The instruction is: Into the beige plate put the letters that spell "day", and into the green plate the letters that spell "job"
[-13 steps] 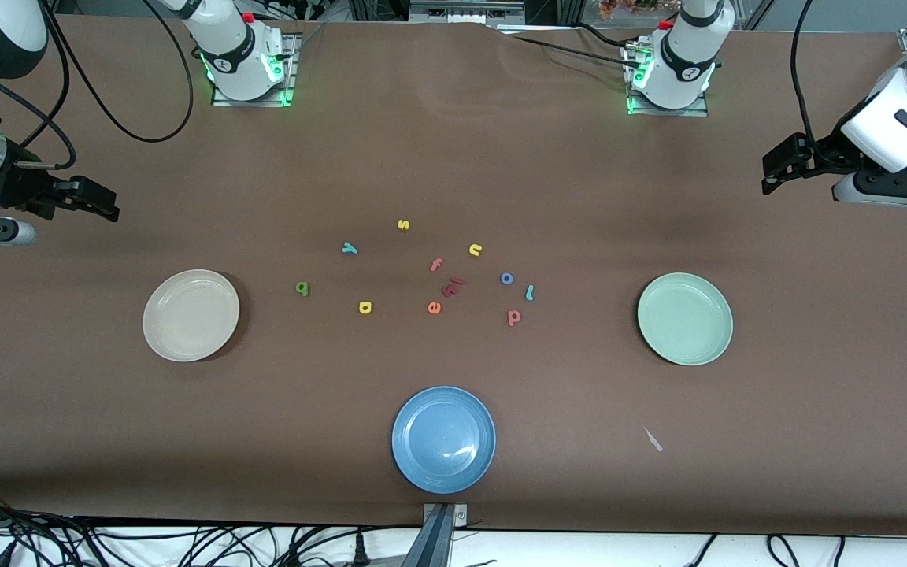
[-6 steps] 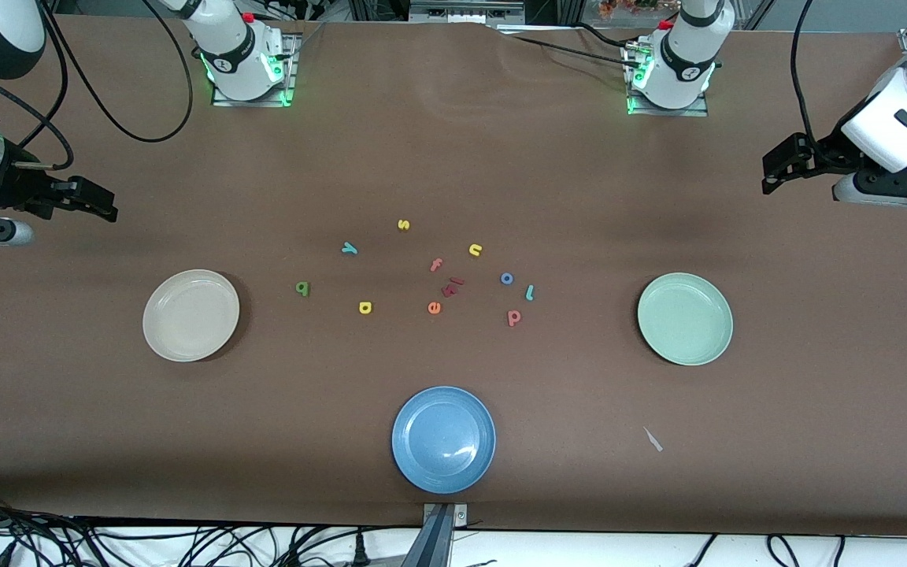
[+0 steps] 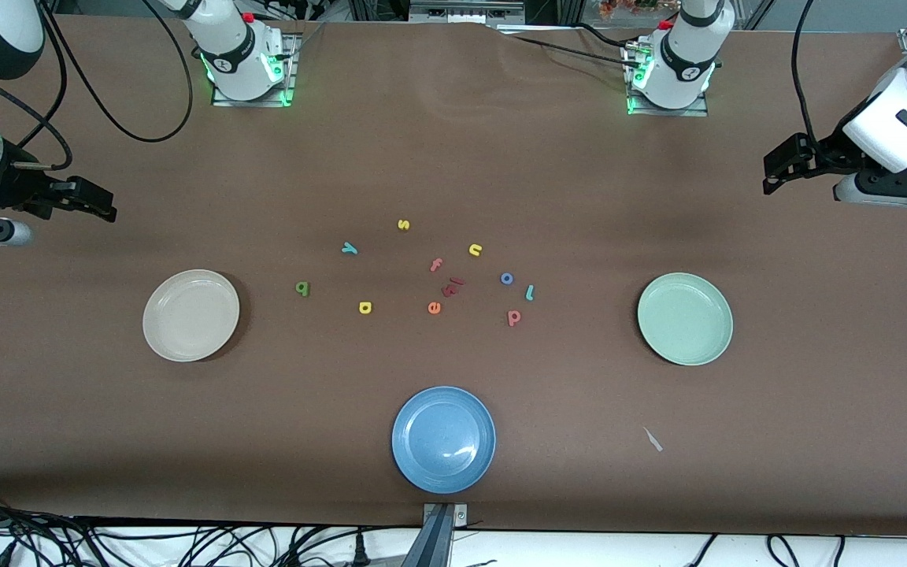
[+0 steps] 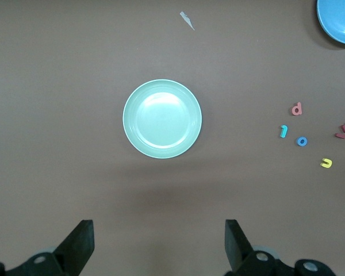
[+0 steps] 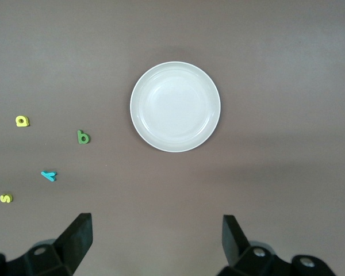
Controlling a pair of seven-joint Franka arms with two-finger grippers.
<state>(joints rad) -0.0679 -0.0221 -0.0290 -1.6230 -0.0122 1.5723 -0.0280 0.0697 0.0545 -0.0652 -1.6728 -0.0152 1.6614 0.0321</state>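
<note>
Nothing on the surface has shifted since a second ago, and both arms wait. Left gripper (image 4: pixel 159 247) hangs open and empty above the green plate (image 3: pixel 685 318); right gripper (image 5: pixel 157 246), likewise open, hangs above the beige plate (image 3: pixel 190 315). Between the plates lie green b (image 3: pixel 302 289), yellow a (image 3: pixel 364 307), teal y (image 3: pixel 349 249), teal j (image 3: pixel 530 293), blue o (image 3: pixel 506 278), pink d (image 3: pixel 513 317).

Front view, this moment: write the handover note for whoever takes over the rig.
Left gripper: open, holding nothing, at the left arm's end of the table.
Right gripper: open, holding nothing, at the right arm's end.
Beige plate and green plate hold no letters.
On the table between the plates: d, a, y; j, o, b.
Done: nothing. Left: all the letters.
</note>
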